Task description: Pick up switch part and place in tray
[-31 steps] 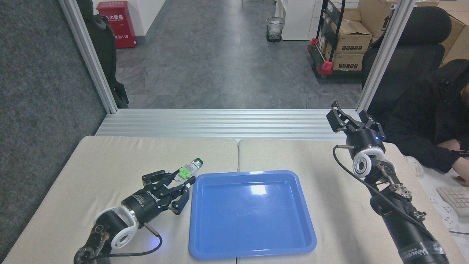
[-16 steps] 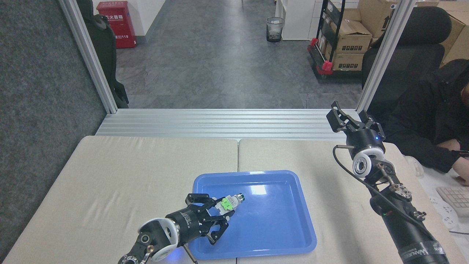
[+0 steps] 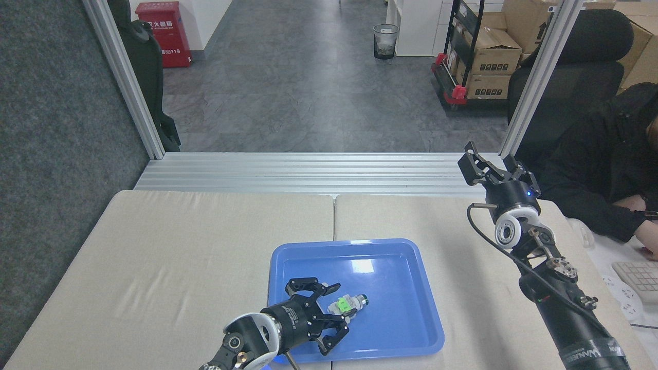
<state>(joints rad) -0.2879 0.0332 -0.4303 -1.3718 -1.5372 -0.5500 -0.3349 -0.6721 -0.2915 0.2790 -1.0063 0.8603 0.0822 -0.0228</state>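
- Since a moment ago, our left gripper (image 3: 329, 311) has carried the switch part (image 3: 348, 304) deeper over the tray (image 3: 411, 288), toward the lower middle of the frame.
- Its jaws now look spread apart, with the part lying on the blue floor just beside them.
- We should pull back slowly and straight, so no finger bumps it.
- Our right gripper (image 3: 491, 167) waits at the upper right, jaws apart.

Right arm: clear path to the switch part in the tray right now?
Probably yes. The right gripper is raised over the table's far right corner, and only bare table and the tray's rim and floor separate it from the switch part; the left gripper crowds the part's near-left side.
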